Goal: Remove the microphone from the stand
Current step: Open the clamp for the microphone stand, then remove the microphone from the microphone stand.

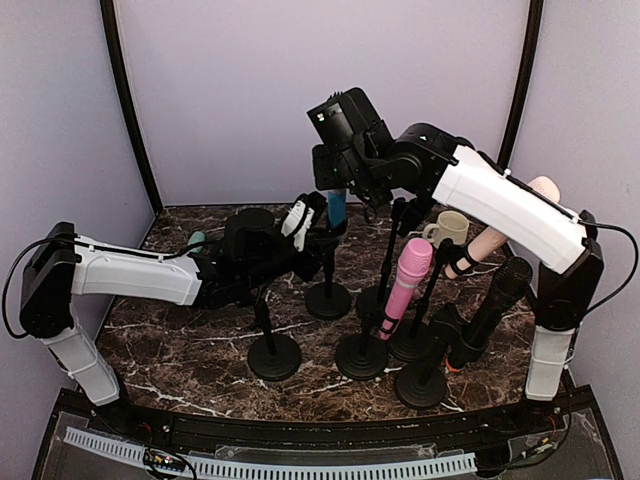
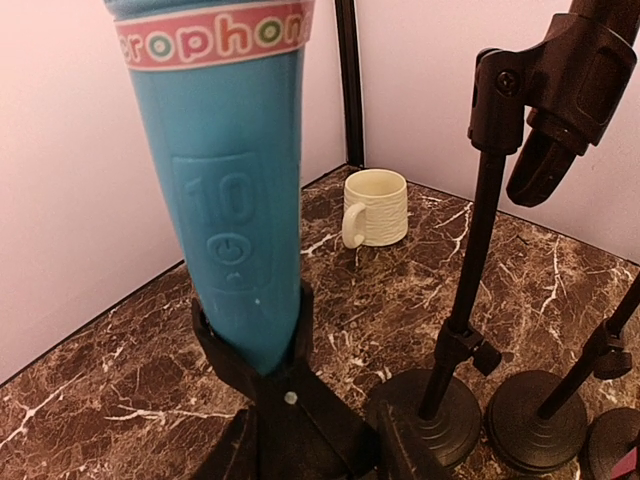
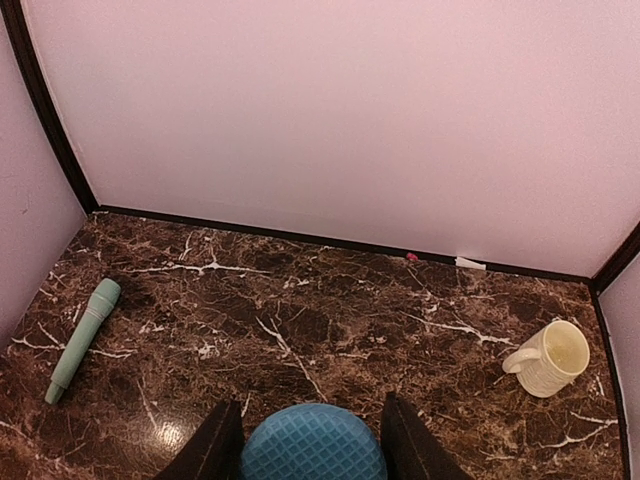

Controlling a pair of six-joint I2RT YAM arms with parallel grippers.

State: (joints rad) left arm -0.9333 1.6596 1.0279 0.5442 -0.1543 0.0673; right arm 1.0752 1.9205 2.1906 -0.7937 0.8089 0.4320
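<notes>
The blue microphone (image 2: 235, 220) sits in its stand's clip (image 2: 250, 350) at the back of the table, nearly upright along its length, mesh head up and tapered tail down. The right gripper (image 3: 312, 440) pinches that domed head from the side, which is a slippery hold. The left gripper (image 2: 310, 450) flanks the clip mount (black on black, so I cannot tell whether it bears). A pull off-axis could bind the tail and tip the stand (image 1: 328, 290) into its neighbours.

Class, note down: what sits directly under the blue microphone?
A black stand clip cups the narrow lower end of the blue microphone. The tip itself is hidden inside the clip.
</notes>
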